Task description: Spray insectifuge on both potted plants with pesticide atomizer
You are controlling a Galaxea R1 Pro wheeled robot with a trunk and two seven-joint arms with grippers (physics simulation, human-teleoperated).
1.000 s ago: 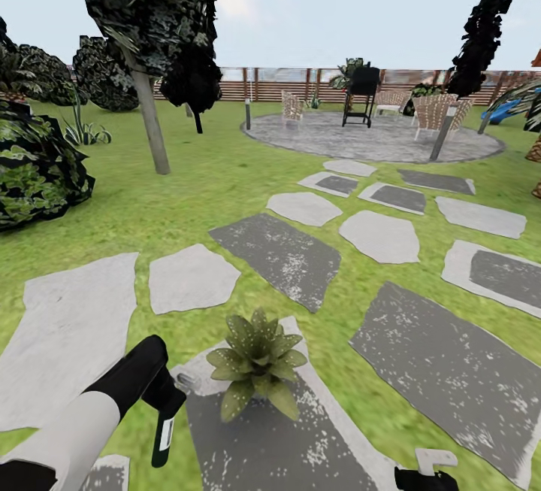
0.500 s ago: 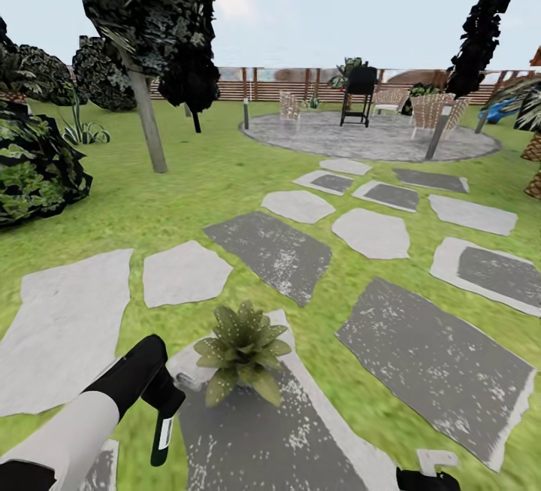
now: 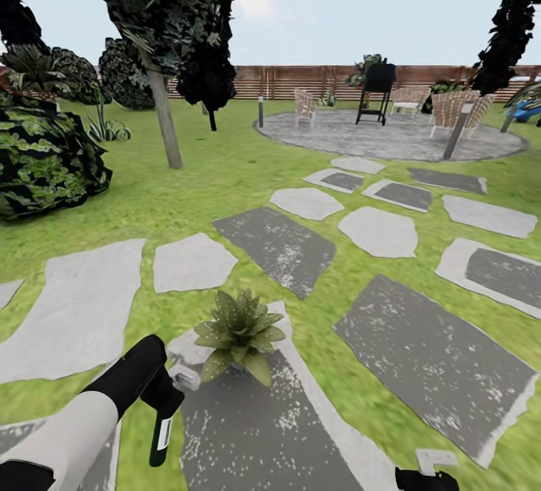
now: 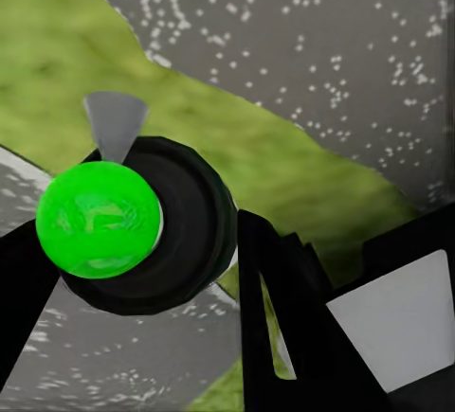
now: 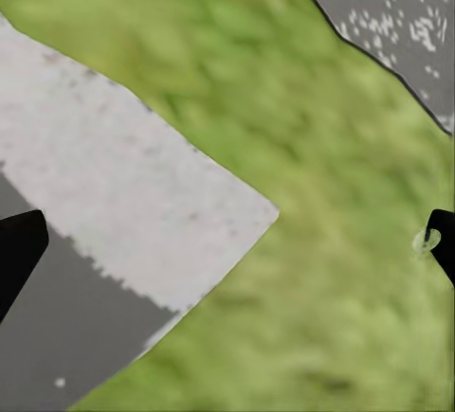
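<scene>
— What is held by the left gripper (image 3: 161,408)?
— The pesticide atomizer (image 3: 161,434) is clamped; its green top (image 4: 99,220) is seen from the wrist.
— And beyond it?
— A potted plant (image 3: 239,333) is just ahead-right on a slab (image 3: 263,431); the right gripper (image 5: 227,241) is spread wide above grass (image 5: 313,270).

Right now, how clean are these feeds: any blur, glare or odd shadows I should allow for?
Head view: flat, even light, no cast shadows under the potted plant or the trees; lawn texture smeared, far fence soft. Left wrist view: the pesticide atomizer sits close and soft-edged, its green top glowing brightly; the left hand is nearly pure black. Right wrist view: grass blurred, no glare.
</scene>
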